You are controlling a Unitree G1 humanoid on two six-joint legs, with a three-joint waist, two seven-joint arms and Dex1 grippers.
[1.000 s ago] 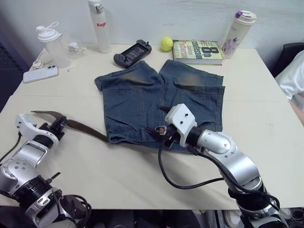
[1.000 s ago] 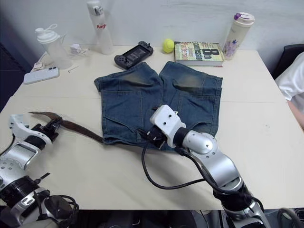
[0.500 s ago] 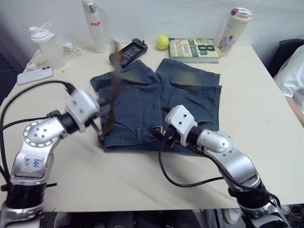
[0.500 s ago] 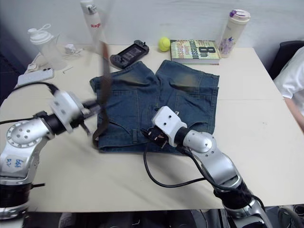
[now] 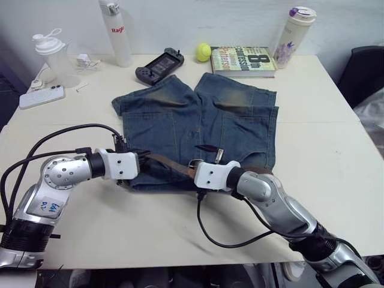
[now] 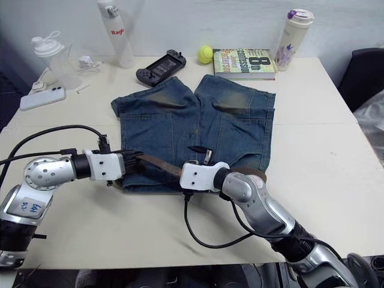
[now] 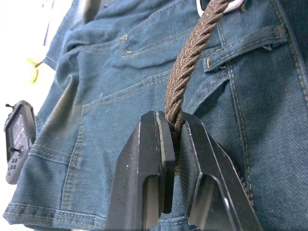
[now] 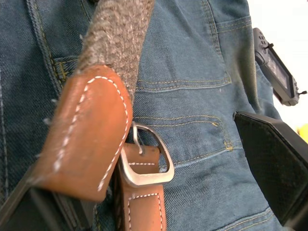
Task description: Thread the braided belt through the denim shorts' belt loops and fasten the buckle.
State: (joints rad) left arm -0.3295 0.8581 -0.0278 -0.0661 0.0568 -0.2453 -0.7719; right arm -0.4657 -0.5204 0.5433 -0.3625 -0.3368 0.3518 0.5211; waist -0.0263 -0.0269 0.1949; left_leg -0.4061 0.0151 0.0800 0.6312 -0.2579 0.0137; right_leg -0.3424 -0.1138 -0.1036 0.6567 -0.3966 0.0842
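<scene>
Now the belt ends meet at the waistband, buckling about to begin.

Across the lower centre of the frame the braided belt lies along the waistband of the denim shorts on the surface. Left pincer is pinched tight on the braid, arm reaching in low. Right pincer stands wide around the tan tip and buckle. Next, I judge, the tip must enter the frame.
</scene>
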